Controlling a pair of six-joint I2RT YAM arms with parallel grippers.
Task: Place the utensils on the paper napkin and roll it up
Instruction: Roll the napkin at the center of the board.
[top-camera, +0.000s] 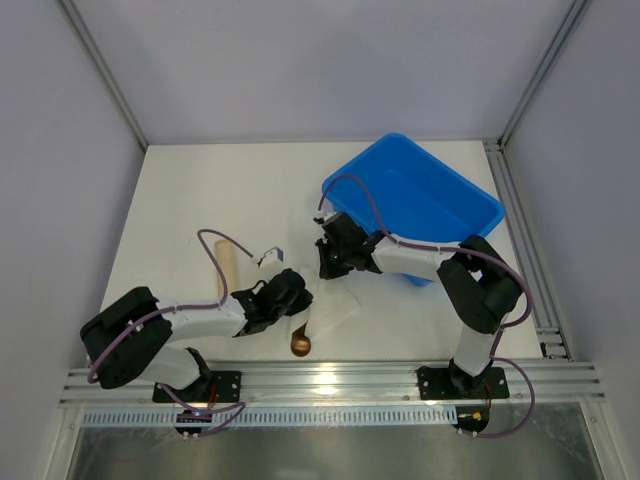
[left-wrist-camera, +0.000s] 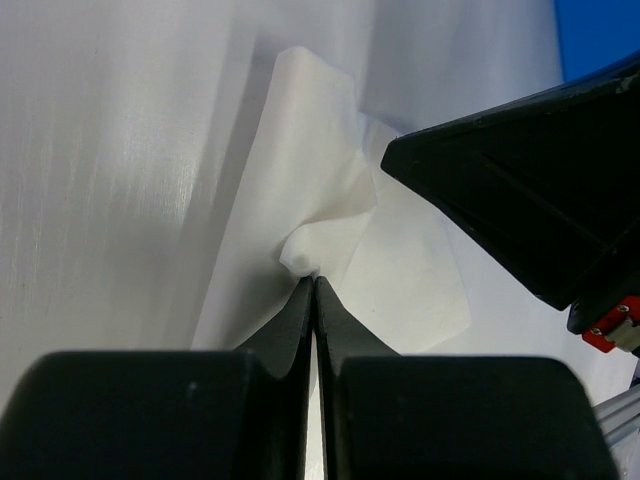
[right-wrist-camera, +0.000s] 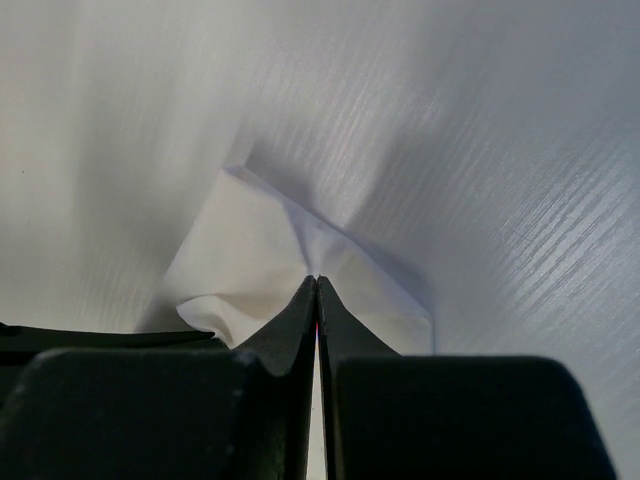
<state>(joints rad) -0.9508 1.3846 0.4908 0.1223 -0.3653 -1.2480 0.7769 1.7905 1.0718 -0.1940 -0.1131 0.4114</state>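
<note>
The white paper napkin (top-camera: 338, 305) lies crumpled on the table between the two arms. My left gripper (top-camera: 303, 293) is shut, its tips pinching a raised fold of the napkin (left-wrist-camera: 330, 190). My right gripper (top-camera: 326, 266) is also shut, nipping the far edge of the napkin (right-wrist-camera: 250, 250). In the left wrist view the right gripper (left-wrist-camera: 520, 190) looms close on the right. A bronze spoon bowl (top-camera: 301, 345) pokes out near the table's front edge; its handle runs under the napkin and the left gripper. The fork is hidden.
A blue plastic bin (top-camera: 415, 205) stands at the back right, just behind the right arm. A tan cylinder (top-camera: 228, 265) lies left of the left gripper. An aluminium rail (top-camera: 330, 383) runs along the near edge.
</note>
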